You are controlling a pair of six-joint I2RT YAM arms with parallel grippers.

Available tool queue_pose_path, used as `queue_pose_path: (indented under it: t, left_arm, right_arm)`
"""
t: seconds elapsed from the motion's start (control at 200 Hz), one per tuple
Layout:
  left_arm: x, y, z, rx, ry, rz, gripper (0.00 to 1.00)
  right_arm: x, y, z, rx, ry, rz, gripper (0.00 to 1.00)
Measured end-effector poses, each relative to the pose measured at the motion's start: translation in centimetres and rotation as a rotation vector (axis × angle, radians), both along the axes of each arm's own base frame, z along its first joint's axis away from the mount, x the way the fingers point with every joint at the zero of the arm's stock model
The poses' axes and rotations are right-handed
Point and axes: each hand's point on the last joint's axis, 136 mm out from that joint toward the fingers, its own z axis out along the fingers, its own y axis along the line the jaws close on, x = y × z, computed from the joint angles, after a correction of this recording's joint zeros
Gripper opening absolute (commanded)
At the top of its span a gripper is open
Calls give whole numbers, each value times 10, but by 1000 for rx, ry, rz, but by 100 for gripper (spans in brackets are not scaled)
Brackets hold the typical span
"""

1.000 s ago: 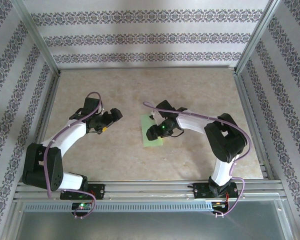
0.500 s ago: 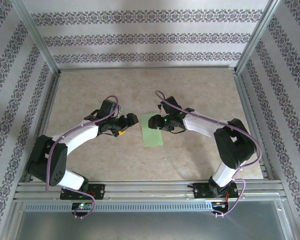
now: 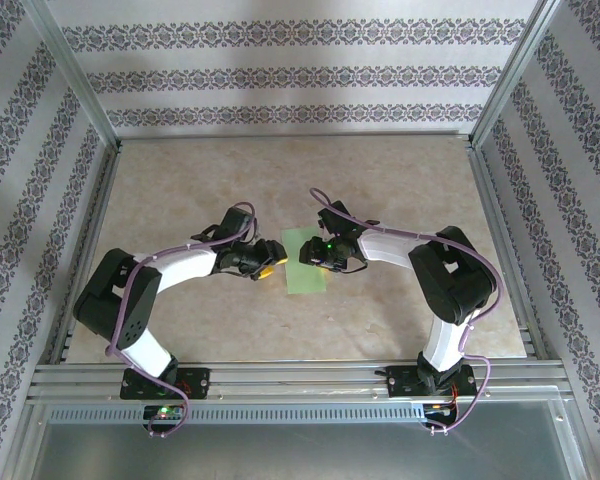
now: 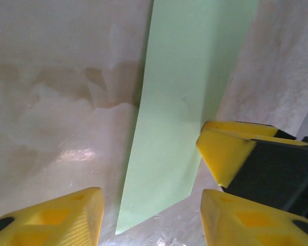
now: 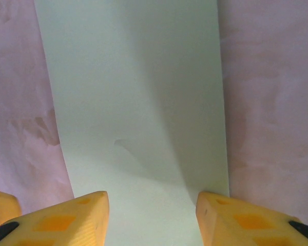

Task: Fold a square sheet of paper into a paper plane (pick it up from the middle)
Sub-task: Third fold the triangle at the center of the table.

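Two tools, one thin light green sheet of paper, lying mid-worktop. Left tool at its left edge, right tool over its middle: both half-spread, holding nothing. Step, likely: pickup from the middle. Next: probably lower and pinch without creasing.

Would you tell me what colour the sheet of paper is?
The sheet is plain light green; left wrist view.
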Motion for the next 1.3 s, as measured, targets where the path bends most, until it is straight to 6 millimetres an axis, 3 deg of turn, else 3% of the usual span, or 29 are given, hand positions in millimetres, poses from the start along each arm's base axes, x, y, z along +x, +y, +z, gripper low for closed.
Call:
queue_pose_path:
  t: [0.325, 0.874, 1.299]
  left_arm:
    - [-16, -16, -20, 9, 70, -49, 39]
    - [-15, -25, -27, 19, 87, -67, 38]
    - [-18, -34, -22, -21, 85, -99, 30]
  right_arm:
    - [0, 0, -1, 1, 4, -7, 50]
    - [1, -2, -3, 5, 17, -25, 49]
    - [1, -2, -3, 4, 19, -25, 48]
